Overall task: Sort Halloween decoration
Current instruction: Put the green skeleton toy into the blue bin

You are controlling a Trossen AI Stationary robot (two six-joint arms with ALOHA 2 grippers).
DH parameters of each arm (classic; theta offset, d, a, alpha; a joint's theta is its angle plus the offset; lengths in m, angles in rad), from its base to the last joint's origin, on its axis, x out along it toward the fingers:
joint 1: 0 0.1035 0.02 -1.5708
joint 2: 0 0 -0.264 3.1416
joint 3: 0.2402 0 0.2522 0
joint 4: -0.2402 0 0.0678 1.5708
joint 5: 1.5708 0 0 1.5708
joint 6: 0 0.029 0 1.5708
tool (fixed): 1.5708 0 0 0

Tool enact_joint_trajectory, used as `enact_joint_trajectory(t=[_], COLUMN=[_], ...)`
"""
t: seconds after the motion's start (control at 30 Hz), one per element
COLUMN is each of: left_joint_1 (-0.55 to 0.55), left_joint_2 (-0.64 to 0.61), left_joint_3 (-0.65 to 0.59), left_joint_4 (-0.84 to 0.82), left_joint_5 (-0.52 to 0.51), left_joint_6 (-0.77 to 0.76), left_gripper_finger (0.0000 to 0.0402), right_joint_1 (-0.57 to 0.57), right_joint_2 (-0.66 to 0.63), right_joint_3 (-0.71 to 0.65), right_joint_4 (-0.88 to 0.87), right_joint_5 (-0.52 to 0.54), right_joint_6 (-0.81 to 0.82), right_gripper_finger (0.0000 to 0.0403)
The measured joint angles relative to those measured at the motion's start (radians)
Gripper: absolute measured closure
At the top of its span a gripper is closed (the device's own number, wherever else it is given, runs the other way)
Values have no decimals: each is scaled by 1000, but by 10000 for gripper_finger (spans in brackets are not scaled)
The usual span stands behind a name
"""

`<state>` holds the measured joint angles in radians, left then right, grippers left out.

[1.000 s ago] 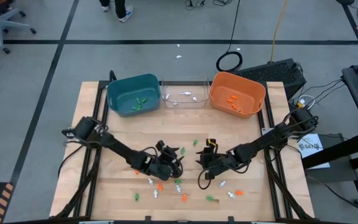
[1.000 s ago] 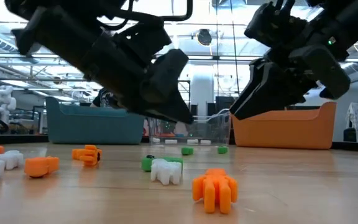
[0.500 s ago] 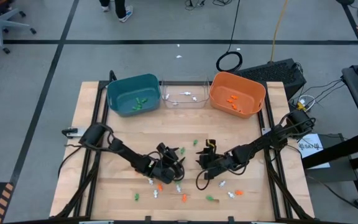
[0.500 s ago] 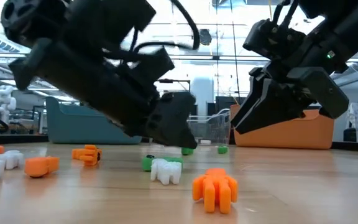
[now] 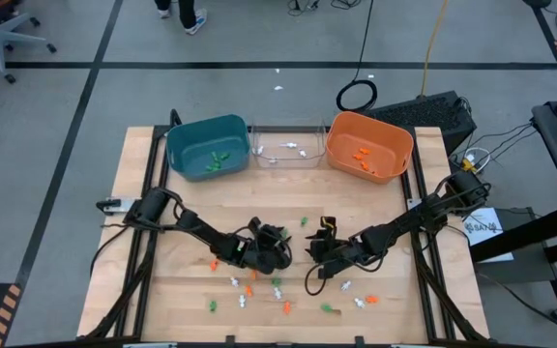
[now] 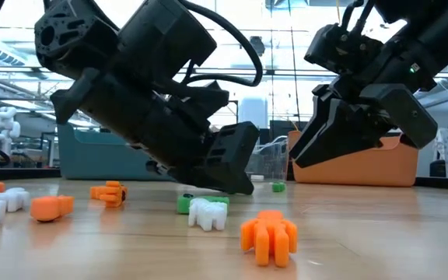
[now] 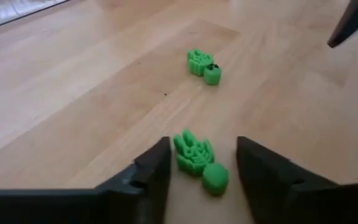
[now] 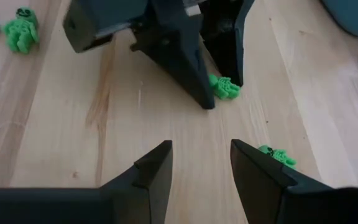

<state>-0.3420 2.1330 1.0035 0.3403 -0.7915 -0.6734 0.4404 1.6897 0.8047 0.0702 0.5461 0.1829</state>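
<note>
Two open fingers of the left end effector (image 7: 197, 171) straddle a green trinket (image 7: 196, 160) mid-table.

Both arms are stretched in low toward the middle of the table. Left end effector (image 5: 277, 244) is tipped down with its fingers spread, tips right at the wood. Right end effector (image 5: 319, 253) hovers just beside it, fingers parted too, gripping nothing.

Bright overhead light, backlit arms, soft shadows
</note>
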Motion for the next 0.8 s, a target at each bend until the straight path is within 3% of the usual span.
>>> enact_joint_trajectory(t=[0.27,0.47,0.8], left_joint_1=[2,2,-19], left_joint_2=[1,-18,-147], left_joint_3=[2,0,-3], left_joint_4=[-7,-19,-102], left_joint_5=[12,28,23], left_joint_6=[56,186,665], left_gripper_finger=[381,381,380], right_joint_1=[0,0,0], right_joint_2=[0,0,0], right_joint_3=[0,0,0], right_joint_4=[-1,0,1], right_joint_5=[0,0,0], right_joint_6=[0,7,15], right_gripper_finger=[257,257,257])
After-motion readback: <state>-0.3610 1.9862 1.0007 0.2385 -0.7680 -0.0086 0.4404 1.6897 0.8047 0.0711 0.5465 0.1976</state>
